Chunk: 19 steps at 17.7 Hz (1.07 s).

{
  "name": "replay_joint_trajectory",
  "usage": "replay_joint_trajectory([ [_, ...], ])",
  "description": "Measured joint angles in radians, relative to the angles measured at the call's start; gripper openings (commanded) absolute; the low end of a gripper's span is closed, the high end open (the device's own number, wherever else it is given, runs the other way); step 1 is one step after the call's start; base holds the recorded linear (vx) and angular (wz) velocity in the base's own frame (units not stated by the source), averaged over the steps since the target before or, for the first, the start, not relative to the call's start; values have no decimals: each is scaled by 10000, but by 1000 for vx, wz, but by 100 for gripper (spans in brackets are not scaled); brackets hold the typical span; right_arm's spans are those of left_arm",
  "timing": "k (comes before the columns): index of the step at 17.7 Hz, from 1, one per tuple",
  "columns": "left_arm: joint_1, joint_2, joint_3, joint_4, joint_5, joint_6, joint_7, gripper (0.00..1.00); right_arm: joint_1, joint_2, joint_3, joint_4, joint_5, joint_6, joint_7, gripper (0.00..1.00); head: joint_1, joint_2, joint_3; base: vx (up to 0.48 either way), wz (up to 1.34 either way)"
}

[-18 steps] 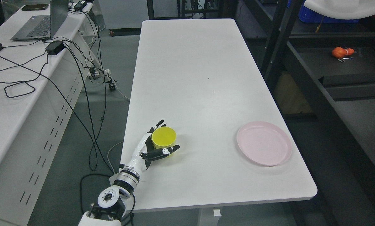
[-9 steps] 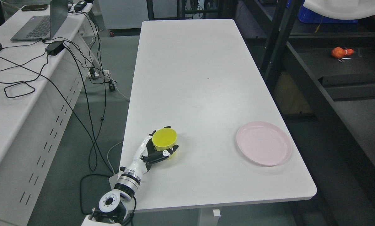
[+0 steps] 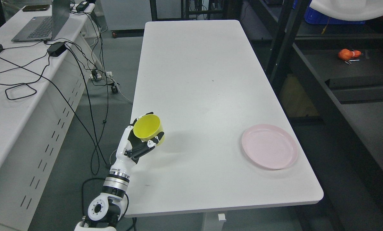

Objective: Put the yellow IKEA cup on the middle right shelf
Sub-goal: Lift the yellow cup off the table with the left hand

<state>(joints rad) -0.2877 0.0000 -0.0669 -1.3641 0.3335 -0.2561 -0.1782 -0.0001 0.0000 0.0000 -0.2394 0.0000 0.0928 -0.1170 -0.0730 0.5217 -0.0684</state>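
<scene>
The yellow cup (image 3: 147,127) is held above the near left edge of the white table (image 3: 204,83), tilted a little with its mouth facing up and toward me. My left hand (image 3: 140,141) is shut on it, fingers wrapped around its wall from below and behind; the thumb crosses the front. The arm rises from the bottom left. The dark shelf unit (image 3: 345,73) stands to the right of the table. My right hand is out of the picture.
A pink plate (image 3: 270,146) lies near the table's front right corner. An orange object (image 3: 348,54) lies on a dark shelf board at the right. A desk with a laptop (image 3: 39,25) and cables stands to the left across a gap of floor.
My left hand closed on the cup and lifted it off the table, carrying it up and to the left. The plate stayed in place.
</scene>
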Motion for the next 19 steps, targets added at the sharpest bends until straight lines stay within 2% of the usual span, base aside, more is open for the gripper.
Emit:
replay_joint_trajectory([
  [9, 173, 0, 405, -1632, 292, -89, -20, 0, 3, 0, 0, 0, 0, 0, -4, 99, 0, 0, 0, -125, -142],
  [19, 228, 0, 581, -2429, 340, -124, -21, 0, 1, 0, 0, 0, 0, 0, -56, 99, 0, 0, 0, -245, -217],
])
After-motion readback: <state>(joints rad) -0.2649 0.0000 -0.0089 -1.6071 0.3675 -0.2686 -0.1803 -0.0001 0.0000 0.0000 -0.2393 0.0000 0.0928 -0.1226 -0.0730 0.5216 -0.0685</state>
